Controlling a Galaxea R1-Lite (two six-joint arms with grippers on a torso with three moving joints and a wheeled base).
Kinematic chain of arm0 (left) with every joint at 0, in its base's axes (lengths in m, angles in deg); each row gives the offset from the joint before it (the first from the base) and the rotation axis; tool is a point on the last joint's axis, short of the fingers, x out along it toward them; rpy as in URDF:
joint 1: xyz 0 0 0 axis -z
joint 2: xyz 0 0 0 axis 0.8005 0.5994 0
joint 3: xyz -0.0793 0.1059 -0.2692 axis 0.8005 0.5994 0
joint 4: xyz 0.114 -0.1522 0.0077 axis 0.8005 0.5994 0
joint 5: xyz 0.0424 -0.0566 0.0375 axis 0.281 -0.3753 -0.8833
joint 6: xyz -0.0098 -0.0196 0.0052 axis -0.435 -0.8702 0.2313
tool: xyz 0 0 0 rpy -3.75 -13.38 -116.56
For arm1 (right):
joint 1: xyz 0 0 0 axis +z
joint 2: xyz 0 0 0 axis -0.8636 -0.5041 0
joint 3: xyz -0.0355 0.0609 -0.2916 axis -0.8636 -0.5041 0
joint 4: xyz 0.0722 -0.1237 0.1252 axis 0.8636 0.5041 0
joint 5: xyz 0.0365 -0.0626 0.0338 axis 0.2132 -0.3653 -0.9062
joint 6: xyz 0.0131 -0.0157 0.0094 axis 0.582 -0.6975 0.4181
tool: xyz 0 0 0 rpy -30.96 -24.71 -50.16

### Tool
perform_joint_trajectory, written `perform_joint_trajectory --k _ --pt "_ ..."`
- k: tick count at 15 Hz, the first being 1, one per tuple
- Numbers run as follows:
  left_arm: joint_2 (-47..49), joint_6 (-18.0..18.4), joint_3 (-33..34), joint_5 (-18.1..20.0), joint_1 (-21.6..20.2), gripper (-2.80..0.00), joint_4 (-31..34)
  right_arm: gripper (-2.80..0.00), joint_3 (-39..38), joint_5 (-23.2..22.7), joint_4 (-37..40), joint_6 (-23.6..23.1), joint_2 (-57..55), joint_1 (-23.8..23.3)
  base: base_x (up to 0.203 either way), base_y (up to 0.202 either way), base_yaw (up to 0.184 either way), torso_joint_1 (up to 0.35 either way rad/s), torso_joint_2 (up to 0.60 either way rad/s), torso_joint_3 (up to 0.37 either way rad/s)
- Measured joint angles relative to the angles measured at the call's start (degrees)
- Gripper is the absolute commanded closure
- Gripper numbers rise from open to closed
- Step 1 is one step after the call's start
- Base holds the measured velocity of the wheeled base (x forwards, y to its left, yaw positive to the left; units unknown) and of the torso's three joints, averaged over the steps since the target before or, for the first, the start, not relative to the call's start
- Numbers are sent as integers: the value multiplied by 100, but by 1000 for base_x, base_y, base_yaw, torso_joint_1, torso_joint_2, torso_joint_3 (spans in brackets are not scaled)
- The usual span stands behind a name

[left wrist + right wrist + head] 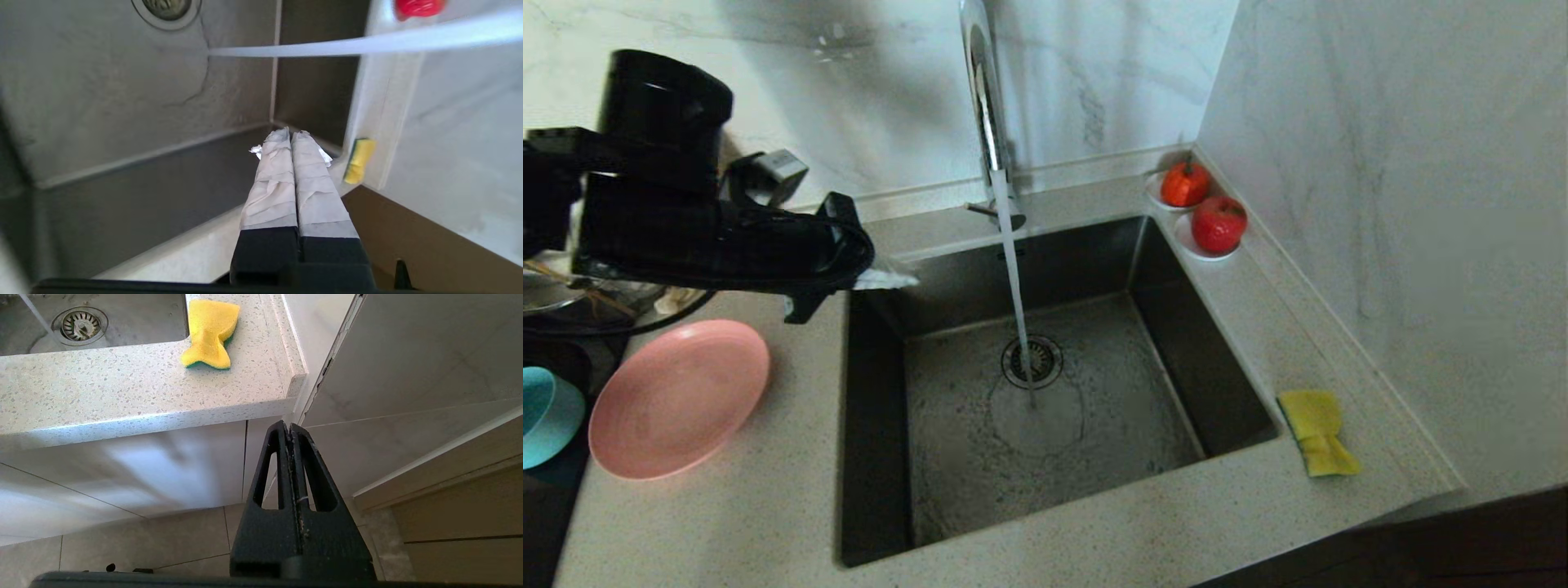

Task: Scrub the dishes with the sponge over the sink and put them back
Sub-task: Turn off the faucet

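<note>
The pink plate lies on the counter left of the sink. Part of the teal bowl shows at the far left edge. The yellow sponge rests on the counter at the sink's near right corner, also seen as sponge and sponge. My left gripper hovers above the sink's far left corner, its tape-wrapped fingers pressed together and empty; in its own view the left gripper points across the basin. My right gripper is shut and parked beyond the counter edge, off to the right.
Water runs from the chrome tap onto the drain. Two white saucers with red fruit stand at the back right corner by the wall. A glass bowl sits behind the plate, under my left arm.
</note>
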Motion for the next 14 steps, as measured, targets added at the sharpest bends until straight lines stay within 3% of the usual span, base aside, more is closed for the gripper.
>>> perform_joint_trajectory --k 3,6,14 --pt "511 -144 -64 28 74 0 -299 0 0 2 0 0 0 0 0 0 0 0 0 0" --pt "889 -594 -70 59 88 0 -905 0 0 1 0 0 0 0 0 0 0 0 0 0" --pt "1347 -1203 -305 165 82 0 -1887 0 0 2 0 0 -5 0 0 0 0 0 0 0"
